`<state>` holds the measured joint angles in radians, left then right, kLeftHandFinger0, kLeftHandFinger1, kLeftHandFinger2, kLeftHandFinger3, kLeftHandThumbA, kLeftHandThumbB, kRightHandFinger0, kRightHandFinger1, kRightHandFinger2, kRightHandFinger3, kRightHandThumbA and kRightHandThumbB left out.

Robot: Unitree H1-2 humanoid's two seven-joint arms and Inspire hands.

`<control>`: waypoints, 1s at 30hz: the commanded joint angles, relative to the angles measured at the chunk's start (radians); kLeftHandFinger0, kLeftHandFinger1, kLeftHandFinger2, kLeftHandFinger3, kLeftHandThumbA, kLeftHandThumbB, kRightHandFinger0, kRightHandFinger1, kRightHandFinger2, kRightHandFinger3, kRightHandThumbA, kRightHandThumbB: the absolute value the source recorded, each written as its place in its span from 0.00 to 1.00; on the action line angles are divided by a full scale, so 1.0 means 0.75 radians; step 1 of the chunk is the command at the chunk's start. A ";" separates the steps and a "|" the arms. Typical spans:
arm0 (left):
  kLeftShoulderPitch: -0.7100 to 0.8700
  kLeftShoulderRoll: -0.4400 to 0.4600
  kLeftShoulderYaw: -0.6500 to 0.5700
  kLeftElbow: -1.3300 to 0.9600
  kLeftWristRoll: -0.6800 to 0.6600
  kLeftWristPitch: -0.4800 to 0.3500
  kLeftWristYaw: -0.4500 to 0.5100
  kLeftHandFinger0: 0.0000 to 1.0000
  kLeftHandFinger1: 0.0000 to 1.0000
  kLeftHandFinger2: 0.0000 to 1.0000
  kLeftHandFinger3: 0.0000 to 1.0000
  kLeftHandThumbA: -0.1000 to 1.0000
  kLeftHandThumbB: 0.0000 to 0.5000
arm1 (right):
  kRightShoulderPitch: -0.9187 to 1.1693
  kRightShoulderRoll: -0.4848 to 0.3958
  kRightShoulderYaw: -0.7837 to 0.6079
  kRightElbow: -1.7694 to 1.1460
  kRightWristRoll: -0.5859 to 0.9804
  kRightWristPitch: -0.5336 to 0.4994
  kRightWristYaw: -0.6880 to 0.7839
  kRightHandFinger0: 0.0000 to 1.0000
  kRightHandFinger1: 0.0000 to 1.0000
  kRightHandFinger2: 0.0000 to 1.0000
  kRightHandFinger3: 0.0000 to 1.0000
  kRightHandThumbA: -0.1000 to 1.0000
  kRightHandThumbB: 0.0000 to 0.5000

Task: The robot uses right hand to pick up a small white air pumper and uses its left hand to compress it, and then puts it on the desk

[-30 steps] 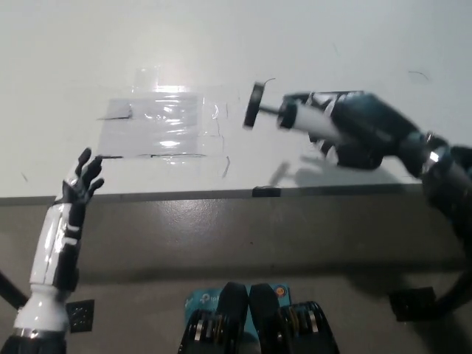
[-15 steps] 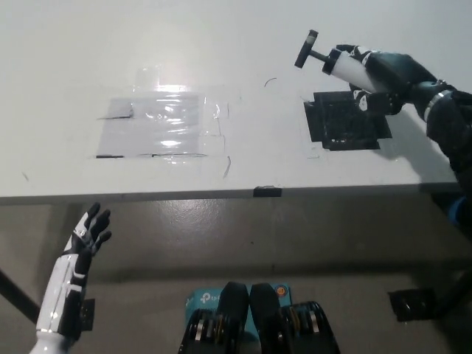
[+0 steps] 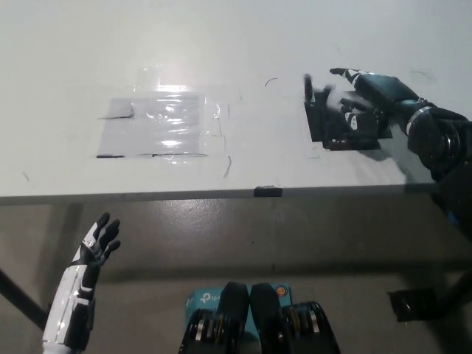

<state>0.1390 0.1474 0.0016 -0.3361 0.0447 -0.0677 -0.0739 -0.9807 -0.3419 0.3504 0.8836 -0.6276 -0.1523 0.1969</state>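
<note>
While the white left hand (image 3: 98,242) hangs splayed, the black right hand (image 3: 366,98) releases the cylindrical white pumper (image 3: 335,98).

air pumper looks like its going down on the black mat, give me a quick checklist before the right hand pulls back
1. Air pumper over the black mat on the desk: ok, it lies across the mat's upper part.
2. Pumper fully resting on the desk: cannot tell, that area is blurred.
3. Right hand released: ok, its fingers have opened from around the pumper body.
4. Pumper clear of the desk's front edge: ok, it sits well back from it.
5. Left hand out of the way: ok, it hangs open below the desk edge at lower left.
6. Taped clear sheet clear of the retreat path: ok, it lies far to the left.
</note>
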 commanded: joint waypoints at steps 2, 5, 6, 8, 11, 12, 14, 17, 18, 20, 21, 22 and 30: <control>-0.010 0.008 -0.004 -0.009 -0.012 -0.060 -0.012 1.00 1.00 1.00 1.00 1.00 0.22 | -0.064 -0.017 -0.016 -0.032 0.055 -0.046 -0.008 0.89 1.00 1.00 1.00 0.48 0.53; -0.008 0.011 -0.004 -0.005 -0.011 -0.067 -0.013 1.00 1.00 1.00 1.00 1.00 0.21 | -0.066 -0.020 -0.014 -0.031 0.064 -0.062 -0.008 0.90 1.00 1.00 1.00 0.54 0.57; -0.007 0.012 -0.001 -0.010 -0.009 -0.065 -0.011 1.00 1.00 1.00 1.00 1.00 0.21 | -0.073 -0.018 -0.014 -0.026 0.070 -0.070 -0.004 0.91 1.00 1.00 1.00 0.57 0.57; -0.006 0.014 0.001 -0.013 -0.006 -0.064 -0.011 1.00 1.00 1.00 1.00 1.00 0.21 | -0.077 -0.021 -0.021 -0.042 0.090 -0.051 0.027 0.97 1.00 1.00 1.00 0.62 0.59; -0.011 0.018 0.002 -0.008 0.000 -0.071 -0.011 1.00 1.00 1.00 1.00 1.00 0.21 | -0.076 -0.036 -0.042 -0.094 0.127 -0.027 0.073 1.00 1.00 1.00 1.00 0.66 0.59; -0.012 0.019 0.002 -0.005 0.003 -0.076 -0.011 1.00 1.00 1.00 1.00 1.00 0.21 | -0.079 -0.043 -0.065 -0.115 0.153 -0.037 0.071 1.00 1.00 1.00 1.00 0.67 0.62; -0.022 0.019 0.003 -0.002 -0.007 -0.076 -0.014 1.00 1.00 1.00 1.00 1.00 0.20 | -0.093 -0.061 -0.128 -0.186 0.210 -0.012 0.077 1.00 1.00 1.00 1.00 0.72 0.64; -0.035 0.020 0.002 0.002 -0.005 -0.072 -0.014 1.00 1.00 1.00 1.00 1.00 0.22 | -0.121 -0.086 -0.237 -0.272 0.285 -0.022 0.035 1.00 1.00 1.00 1.00 0.79 0.62; -0.035 0.019 0.002 0.000 -0.011 -0.066 -0.016 1.00 1.00 1.00 1.00 1.00 0.22 | -0.122 -0.091 -0.284 -0.335 0.320 -0.008 0.027 1.00 1.00 1.00 1.00 0.79 0.59; -0.048 0.016 -0.002 0.005 0.001 -0.064 -0.013 1.00 1.00 1.00 1.00 1.00 0.23 | -0.125 -0.108 -0.394 -0.495 0.387 0.004 0.005 1.00 1.00 1.00 1.00 0.86 0.59; -0.066 0.016 -0.002 0.010 0.001 -0.058 -0.013 1.00 1.00 1.00 1.00 1.00 0.23 | -0.123 -0.122 -0.429 -0.584 0.411 -0.010 0.000 1.00 1.00 1.00 1.00 0.95 0.59; -0.092 0.017 -0.001 0.016 -0.003 -0.050 -0.015 1.00 1.00 1.00 1.00 1.00 0.22 | -0.112 -0.130 -0.473 -0.704 0.439 0.009 0.007 1.00 1.00 1.00 1.00 0.98 0.61; -0.195 0.023 -0.001 0.090 -0.024 -0.057 -0.025 1.00 1.00 1.00 1.00 1.00 0.23 | 0.314 -0.025 -0.622 -1.679 0.677 0.166 0.001 1.00 1.00 1.00 1.00 1.00 0.55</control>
<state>0.0683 0.1484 -0.0007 -0.2937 0.0488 -0.0813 -0.0758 -0.8931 -0.3843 0.0204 0.2666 -0.3887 -0.1287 0.2344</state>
